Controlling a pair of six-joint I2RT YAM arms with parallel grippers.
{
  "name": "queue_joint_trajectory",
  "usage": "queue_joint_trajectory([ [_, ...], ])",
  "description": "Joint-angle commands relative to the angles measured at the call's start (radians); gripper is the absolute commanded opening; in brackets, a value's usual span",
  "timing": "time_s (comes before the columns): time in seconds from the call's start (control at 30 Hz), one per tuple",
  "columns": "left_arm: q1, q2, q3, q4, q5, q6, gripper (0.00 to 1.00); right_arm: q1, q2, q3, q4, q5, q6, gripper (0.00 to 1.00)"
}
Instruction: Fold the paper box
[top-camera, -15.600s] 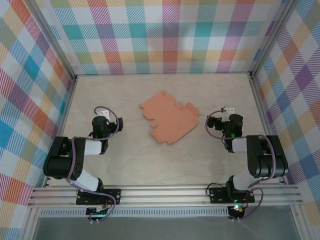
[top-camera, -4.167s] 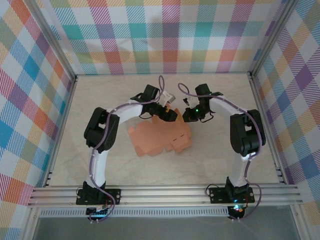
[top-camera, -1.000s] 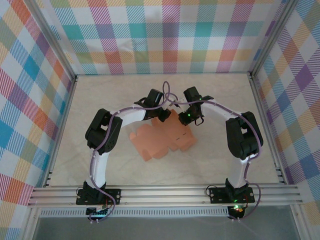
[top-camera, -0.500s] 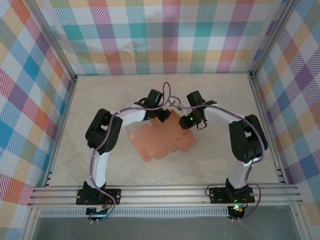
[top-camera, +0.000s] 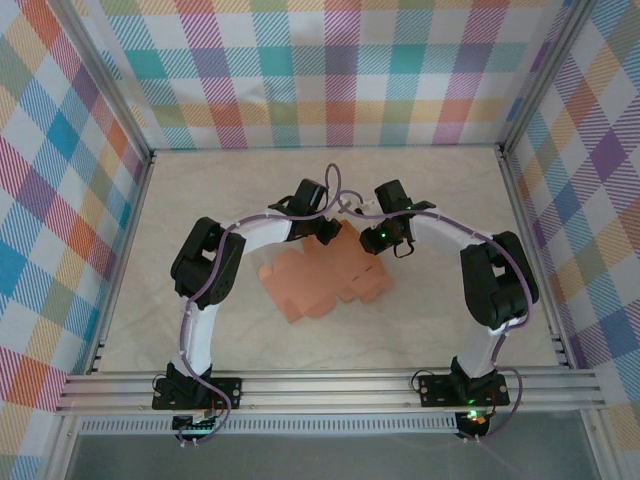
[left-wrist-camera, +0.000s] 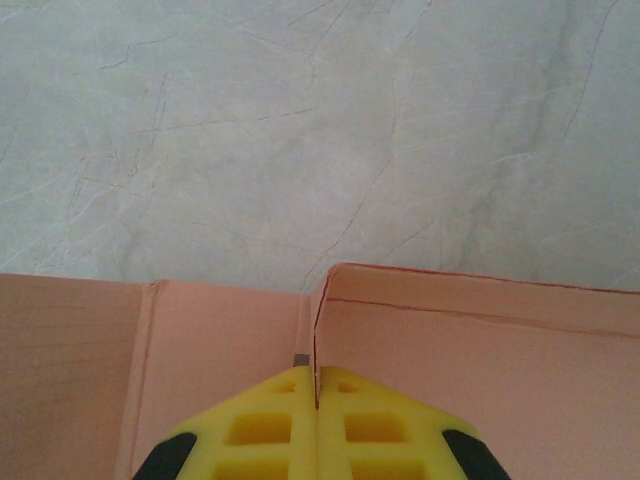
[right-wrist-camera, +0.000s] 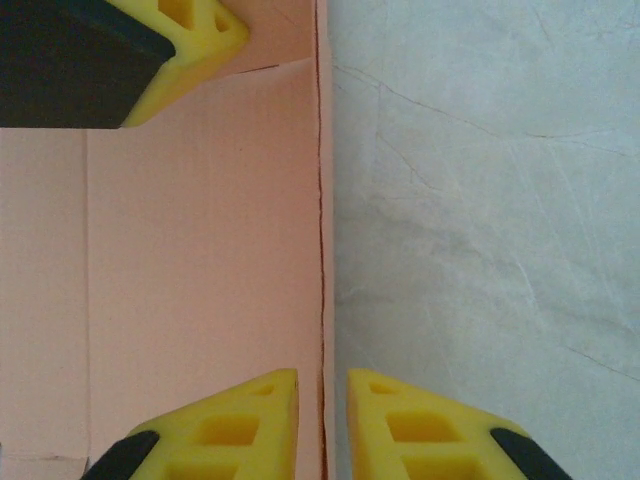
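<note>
The paper box (top-camera: 322, 275) lies in the middle of the bench (top-camera: 200, 180), mostly flat, with its far edge turned up where your two arms meet. Your left claw (left-wrist-camera: 316, 372) is clamped tight on the raised corner, and that's a good anchor. Your right claw (right-wrist-camera: 322, 377) straddles the upright wall, barely parted, with a sliver of gap on each side, so I judge it isn't pinching yet. Close squarely on the wall, low near the crease, then swing it up slowly along the score. Thin card will likely buckle if you twist.
</note>
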Motion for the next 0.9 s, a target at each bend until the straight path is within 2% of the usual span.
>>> queue_joint_trajectory([
  [0.0,-0.003,0.009,-0.012,0.021,0.018,-0.005,0.00,-0.006,0.015,-0.006,0.020,0.009,-0.001,0.20],
  [0.3,-0.001,0.012,-0.008,0.022,0.021,-0.009,0.00,-0.006,0.044,0.006,0.017,0.017,-0.009,0.19],
  [0.53,0.002,0.014,-0.007,0.020,0.020,-0.010,0.00,-0.006,0.042,0.015,0.006,0.029,-0.015,0.11],
  [0.67,0.003,0.018,-0.003,0.019,0.018,-0.018,0.00,-0.006,0.025,0.005,0.009,0.020,-0.017,0.17],
  [0.87,0.004,0.028,0.005,0.014,0.020,-0.024,0.00,-0.006,0.020,-0.003,0.015,0.009,-0.015,0.15],
])
